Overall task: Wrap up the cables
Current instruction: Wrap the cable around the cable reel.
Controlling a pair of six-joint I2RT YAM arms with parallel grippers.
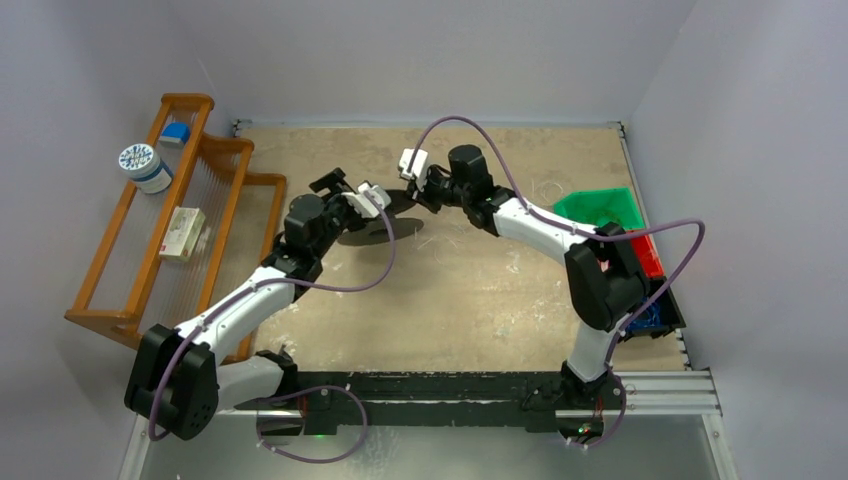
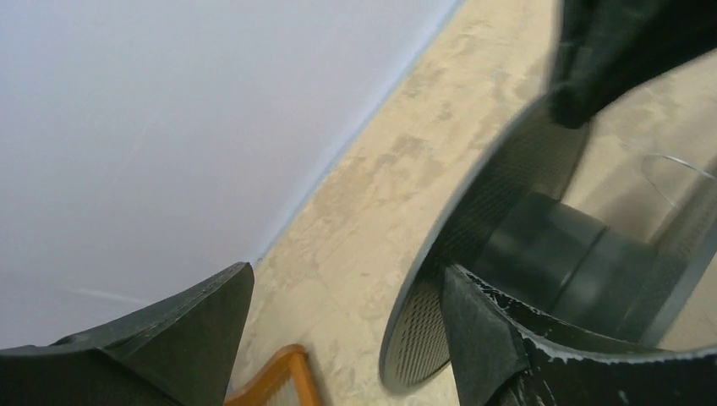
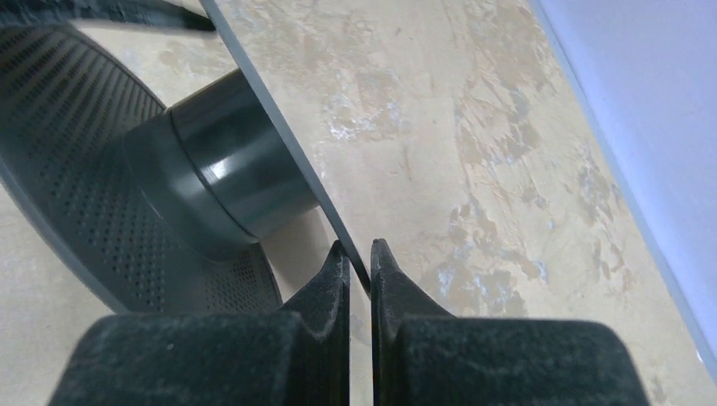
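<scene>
The right fingers (image 3: 338, 283) are pressed together, pinching the thin rim of the spool (image 3: 211, 169) just ahead of them. The left fingers (image 2: 224, 309) stand spread, with the spool's perforated flange just beside one of them. Past the spool, a loop of the cables (image 2: 676, 161) shows over the worktop (image 2: 363, 220).

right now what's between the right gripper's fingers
The thin edge of the spool's flange, pinched by the right gripper; the right wrist view shows it.
</scene>
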